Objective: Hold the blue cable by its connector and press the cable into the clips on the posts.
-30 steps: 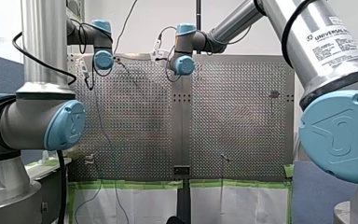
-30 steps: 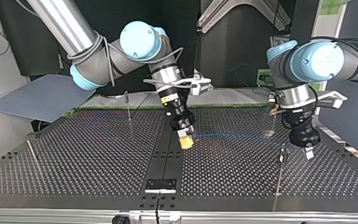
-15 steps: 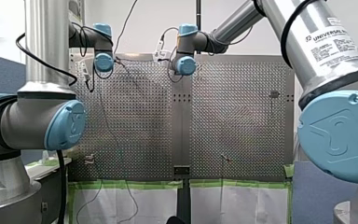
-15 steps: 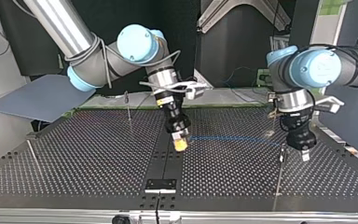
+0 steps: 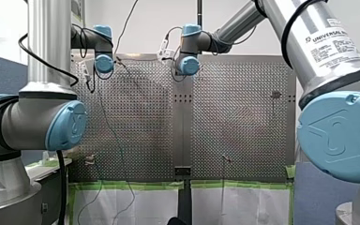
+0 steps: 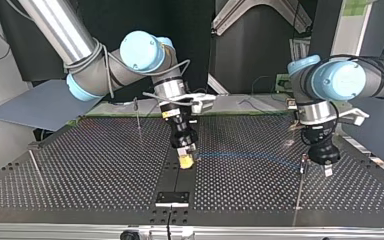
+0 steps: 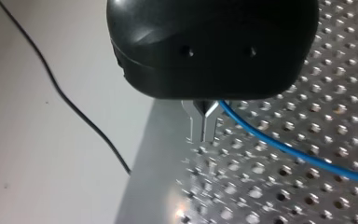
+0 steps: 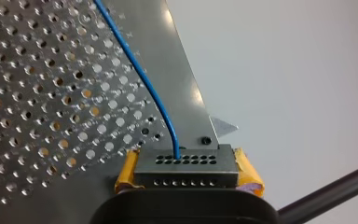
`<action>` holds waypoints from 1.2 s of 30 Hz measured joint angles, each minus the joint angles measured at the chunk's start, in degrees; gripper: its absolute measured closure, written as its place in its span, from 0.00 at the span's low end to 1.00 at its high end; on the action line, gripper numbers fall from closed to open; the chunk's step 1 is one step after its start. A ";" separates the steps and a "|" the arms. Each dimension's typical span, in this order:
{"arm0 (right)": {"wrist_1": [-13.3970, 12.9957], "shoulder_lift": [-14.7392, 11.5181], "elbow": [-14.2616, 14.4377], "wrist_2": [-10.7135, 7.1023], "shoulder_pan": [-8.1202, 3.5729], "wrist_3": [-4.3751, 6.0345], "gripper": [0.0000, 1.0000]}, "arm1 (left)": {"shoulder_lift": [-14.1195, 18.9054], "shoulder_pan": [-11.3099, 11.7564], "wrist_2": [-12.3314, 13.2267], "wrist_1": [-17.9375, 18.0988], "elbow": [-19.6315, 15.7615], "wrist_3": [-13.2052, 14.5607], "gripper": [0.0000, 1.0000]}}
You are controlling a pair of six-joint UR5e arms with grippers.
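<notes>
Right gripper point(image 6: 185, 160): points down at the table's central strip in the top view. Its yellow pads point(image 8: 248, 171) stand wide apart on the two sides of the connector.
Connector point(image 8: 186, 162): a grey block with rows of small holes, gripped between those pads. The cable leaves its forward face.
Left gripper point(image 7: 202, 128): a black body with metal fingers point(image 7: 210, 125) drawn tightly together. The cable emerges at their root, so it is pinched there.
Blue cable point(image 7: 284, 147): in the top view it runs just above the table, leaving the right gripper toward 3 o'clock in a shallow line that ends at the left gripper.
Near post point(image 6: 300, 182): a thin rod just beside the left gripper, at its 8 o'clock in the top view. The cable meets its top — whether it sits in the clip cannot be told.
Second post point(image 6: 137, 116): at the right gripper's 10 o'clock in the top view, well apart from the cable.
Third post point(image 6: 35, 167): toward 9 o'clock, near the table's edge, and tilted in this view.
Table point(image 6: 80, 165): a perforated plate lying under both arms.
</notes>
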 joint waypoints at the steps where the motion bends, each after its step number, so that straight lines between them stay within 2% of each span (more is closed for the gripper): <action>1: -0.04 0.03 0.00 0.06 -0.19 0.00 1.00 | -0.21 0.09 0.10 0.06 0.08 -0.02 1.00; 6: -0.71 0.30 -0.12 -0.07 -1.07 0.03 1.00 | -0.68 0.52 1.15 0.44 0.86 -0.58 1.00; 9: -0.96 1.14 -0.76 -0.86 -1.52 0.21 1.00 | -0.80 0.85 1.77 1.27 1.52 -1.50 1.00; 15: -0.66 3.87 -3.42 -2.27 -2.35 0.80 1.00 | -2.57 1.40 2.77 1.68 3.41 -3.90 1.00; 20: -0.04 5.69 -6.07 -3.10 -3.39 1.23 1.00 | -3.81 1.69 3.24 1.76 4.40 -4.87 1.00; 26: 0.41 6.29 -8.22 -3.84 -4.31 1.42 1.00 | -4.01 2.05 3.92 1.82 5.17 -5.96 1.00; 32: 1.40 6.33 -8.59 -4.24 -4.71 1.46 1.00 | -4.38 2.34 5.17 2.00 5.48 -7.38 1.00; 36: 1.99 6.35 -8.61 -4.28 -4.74 1.47 1.00 | -5.76 2.42 6.26 2.16 5.70 -8.19 1.00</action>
